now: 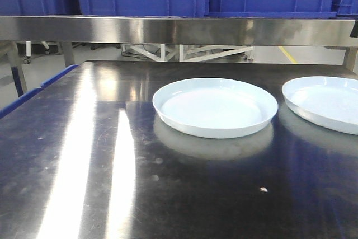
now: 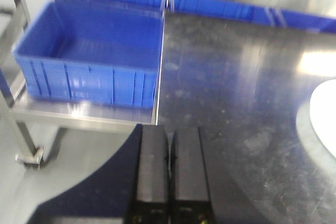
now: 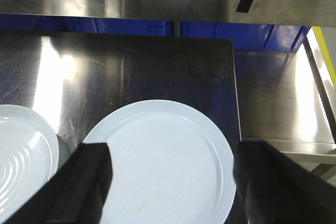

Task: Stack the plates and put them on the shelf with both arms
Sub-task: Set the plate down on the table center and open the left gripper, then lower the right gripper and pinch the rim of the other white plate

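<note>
- The two plates sit side by side on the steel counter (image 1: 84, 166), apart and unstacked. The left plate (image 1: 215, 107) is near the middle and the right plate (image 1: 324, 102) is toward the right edge.
- Right gripper (image 3: 173, 153): jaws spread wide, one on each side above the right plate (contact unclear).
- Left gripper (image 2: 169, 132): jaws pressed together, holding nothing, near the counter's left side, with a blue crate (image 2: 89, 56) just beyond.
</note>
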Robot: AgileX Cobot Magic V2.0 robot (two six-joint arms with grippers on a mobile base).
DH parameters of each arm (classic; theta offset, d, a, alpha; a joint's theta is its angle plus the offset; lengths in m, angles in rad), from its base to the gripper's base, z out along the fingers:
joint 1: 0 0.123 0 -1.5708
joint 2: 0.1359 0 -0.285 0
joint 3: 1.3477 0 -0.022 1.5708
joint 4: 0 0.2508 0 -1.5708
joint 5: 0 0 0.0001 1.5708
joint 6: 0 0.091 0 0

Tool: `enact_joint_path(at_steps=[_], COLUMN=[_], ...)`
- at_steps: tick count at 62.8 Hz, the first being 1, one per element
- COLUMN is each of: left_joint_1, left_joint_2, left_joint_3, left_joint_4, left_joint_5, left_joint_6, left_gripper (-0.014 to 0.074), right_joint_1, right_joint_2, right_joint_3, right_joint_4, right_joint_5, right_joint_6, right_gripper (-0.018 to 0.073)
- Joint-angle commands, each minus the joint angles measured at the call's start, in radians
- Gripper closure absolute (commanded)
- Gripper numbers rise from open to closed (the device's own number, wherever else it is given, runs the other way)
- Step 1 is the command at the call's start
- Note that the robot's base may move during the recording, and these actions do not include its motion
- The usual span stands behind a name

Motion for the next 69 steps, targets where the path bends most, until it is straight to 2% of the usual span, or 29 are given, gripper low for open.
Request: enact_joint_path(at_steps=[1, 38, 44, 54, 58, 69], left_joint_1=[-0.001, -0.001, -0.001, -0.001, -0.001, -0.001], left_joint_2=[-0.018, -0.018, -0.018, -0.018, -0.018, -0.018], left_joint_3=[-0.019, -0.019, -0.019, -0.019, -0.019, -0.019], left_joint_4=[0.004, 0.006, 0.006, 0.006, 0.006, 0.006], left_joint_5=[-0.095, -0.084, -0.084, -0.084, -0.084, -0.084], left_joint_6=[-0.010, -0.009, -0.009, -0.009, -0.009, -0.009], left_gripper=[0.0505, 0.0505, 0.0505, 0.0505, 0.0505, 0.0505], right_joint_1=[-0.004, -0.004, -0.004, -0.004, -0.004, -0.004], right_joint_2=[-0.011, -0.011, -0.011, -0.011, -0.011, -0.011], right_joint_3=[-0.029, -0.029, -0.029, -0.029, -0.029, -0.029], right_joint_4=[-0.010, -0.010, -0.010, -0.010, -0.009, -0.009], right_joint_5=[-0.087, -0.086, -0.073, -0.021, -0.019, -0.020], right_joint_6=[-0.007, -0.007, -0.007, -0.007, -0.007, -0.007], right_gripper=[-0.0032, -0.0016, 0.0114, 0.0524, 0.0483, 0.0512])
